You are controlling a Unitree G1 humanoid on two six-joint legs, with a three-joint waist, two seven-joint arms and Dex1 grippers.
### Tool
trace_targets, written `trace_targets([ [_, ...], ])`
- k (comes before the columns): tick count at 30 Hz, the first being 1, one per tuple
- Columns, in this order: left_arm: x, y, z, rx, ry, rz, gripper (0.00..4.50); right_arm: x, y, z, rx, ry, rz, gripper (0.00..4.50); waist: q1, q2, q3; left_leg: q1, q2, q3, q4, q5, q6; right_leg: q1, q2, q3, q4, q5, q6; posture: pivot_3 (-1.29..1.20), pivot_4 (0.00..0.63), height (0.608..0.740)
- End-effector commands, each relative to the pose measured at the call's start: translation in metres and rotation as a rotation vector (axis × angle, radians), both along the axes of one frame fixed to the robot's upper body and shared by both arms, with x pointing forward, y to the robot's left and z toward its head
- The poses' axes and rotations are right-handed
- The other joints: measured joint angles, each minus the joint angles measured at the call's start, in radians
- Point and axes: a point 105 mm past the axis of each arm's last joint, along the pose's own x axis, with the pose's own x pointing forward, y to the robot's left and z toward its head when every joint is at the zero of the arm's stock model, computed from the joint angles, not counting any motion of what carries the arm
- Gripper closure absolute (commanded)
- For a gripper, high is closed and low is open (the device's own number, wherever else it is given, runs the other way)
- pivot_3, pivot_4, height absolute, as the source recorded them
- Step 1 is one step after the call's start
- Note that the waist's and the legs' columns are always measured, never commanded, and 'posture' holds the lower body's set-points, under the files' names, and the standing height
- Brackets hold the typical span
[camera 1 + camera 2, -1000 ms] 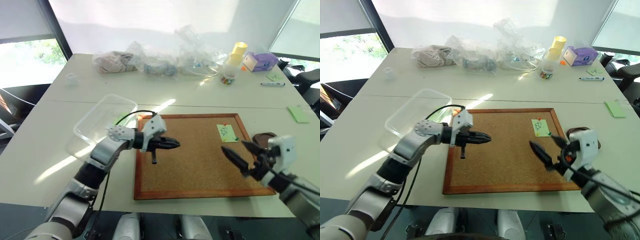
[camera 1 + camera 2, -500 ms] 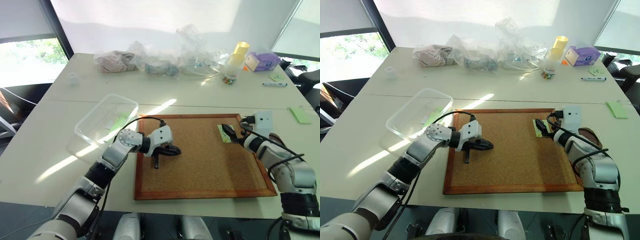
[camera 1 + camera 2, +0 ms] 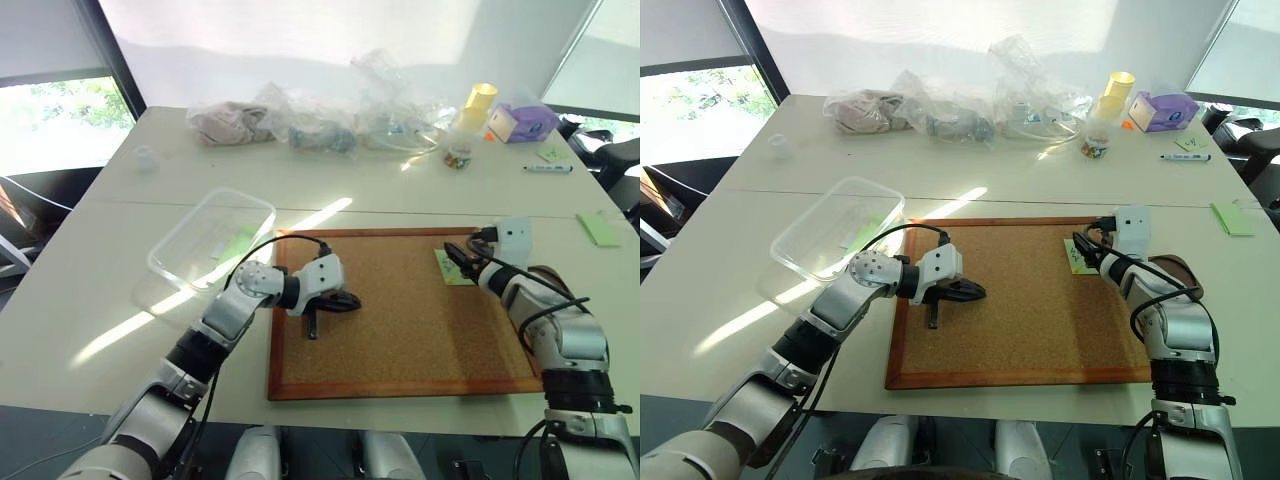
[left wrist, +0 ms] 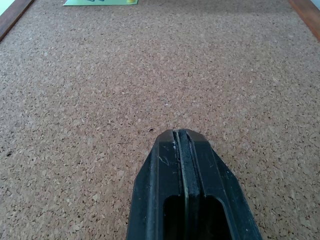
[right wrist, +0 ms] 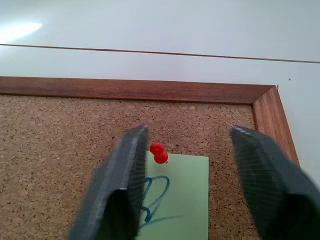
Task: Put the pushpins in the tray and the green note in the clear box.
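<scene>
The head views show the cork board (image 3: 400, 310) flat on the white tabletop (image 3: 90, 290), with the clear box (image 3: 210, 240) just beside its left edge. The left pincer (image 3: 350, 300) rests over the board's left half; the left wrist view shows its fingers pressed fully together, holding nothing.

The green note (image 5: 175, 195) lies near the board's far right corner. The right wrist view shows a red pushpin (image 5: 159, 153) stuck through the note's upper edge, a detail too small to tell in the head views. The right pincer (image 5: 187, 150) stands partly open over the note, one finger just beside the pin, gripping nothing. The brown tray (image 3: 1175, 268) sits beside the board's right edge, partly hidden by the right arm.
</scene>
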Motion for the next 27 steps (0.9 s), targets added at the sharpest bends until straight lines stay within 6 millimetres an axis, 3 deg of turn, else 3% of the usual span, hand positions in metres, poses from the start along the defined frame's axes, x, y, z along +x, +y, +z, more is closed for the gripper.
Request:
trace_targets([
  [1,-0.007,0.002,-0.014,0.044,0.043,-0.009,4.50,0.001,0.003,0.007,0.004,-0.031,0.011,3.91,0.000,0.000,0.000,0.000,0.000,0.000,0.000,0.000,0.000,0.000,0.000,0.000,0.000,0.000,0.000,0.00,0.150,0.740],
  [2,-0.007,0.002,-0.014,0.044,0.044,-0.009,4.50,0.001,0.004,0.006,0.010,-0.026,0.017,4.47,0.000,0.000,0.000,0.000,0.000,0.000,0.000,0.000,0.000,0.000,0.000,0.000,0.000,0.000,0.000,0.00,0.150,0.740],
  [10,-0.006,0.002,-0.015,0.045,0.040,-0.003,4.50,-0.002,0.008,0.008,0.045,-0.027,0.031,4.47,0.000,0.000,0.000,0.000,0.000,0.000,0.000,0.000,0.000,0.001,0.000,0.000,0.000,0.000,0.000,0.00,0.150,0.740],
  [17,-0.007,0.002,-0.018,0.060,0.046,-0.008,4.50,-0.002,0.004,0.027,0.007,-0.138,0.024,4.47,0.000,0.000,0.000,0.000,0.000,0.000,0.000,0.000,0.000,0.001,0.000,0.000,0.000,0.000,0.000,0.00,0.150,0.740],
  [27,-0.008,0.002,-0.020,0.065,0.050,-0.012,4.50,-0.003,0.000,0.038,-0.025,-0.208,0.005,4.47,0.000,0.000,0.000,0.000,0.000,0.000,0.000,0.000,0.000,0.001,0.000,0.000,0.000,0.000,0.000,0.00,0.150,0.740],
])
